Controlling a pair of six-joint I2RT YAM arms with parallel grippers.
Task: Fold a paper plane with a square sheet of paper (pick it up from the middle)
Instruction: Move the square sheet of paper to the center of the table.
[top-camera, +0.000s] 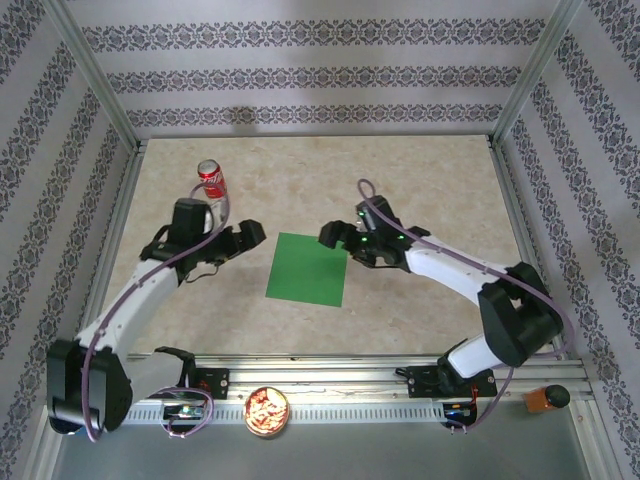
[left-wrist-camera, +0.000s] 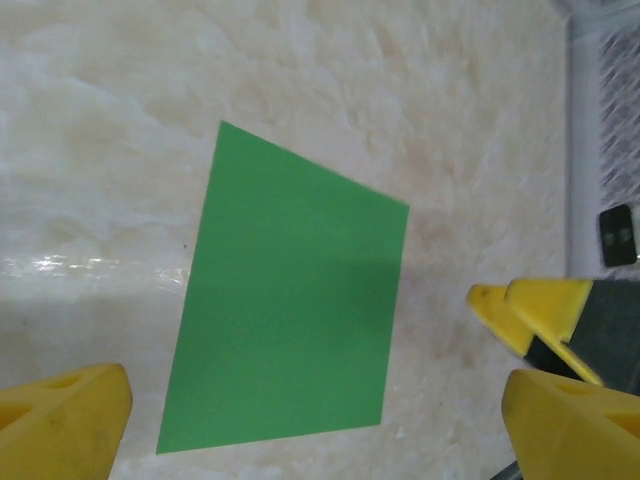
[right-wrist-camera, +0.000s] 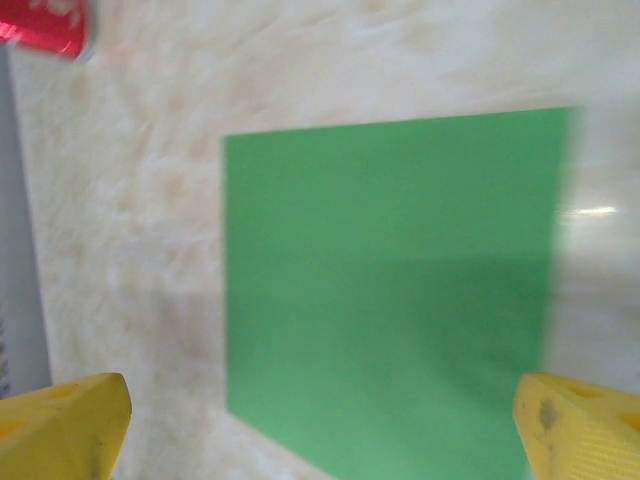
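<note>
1. Top view: bright, even light from above. Only soft, faint shadows on the table (top-camera: 420, 180).
2. Left wrist view: sharp. Glare streak on tabletop at left. Darker shadow over lower-right pt of green paper (left-wrist-camera: 290, 300).
3. Right wrist view: blurry overall, paper edges smeared, esp. right side. Small glare spot beside it, shadow over paper's near half, red can (right-wrist-camera: 45, 25) fuzzy.

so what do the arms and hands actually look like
left arm and right arm: white links, black joints, thin purple cables looping alongside. left hand and right hand: black bodies, bright yellow wedge-shaped fingers.
</note>
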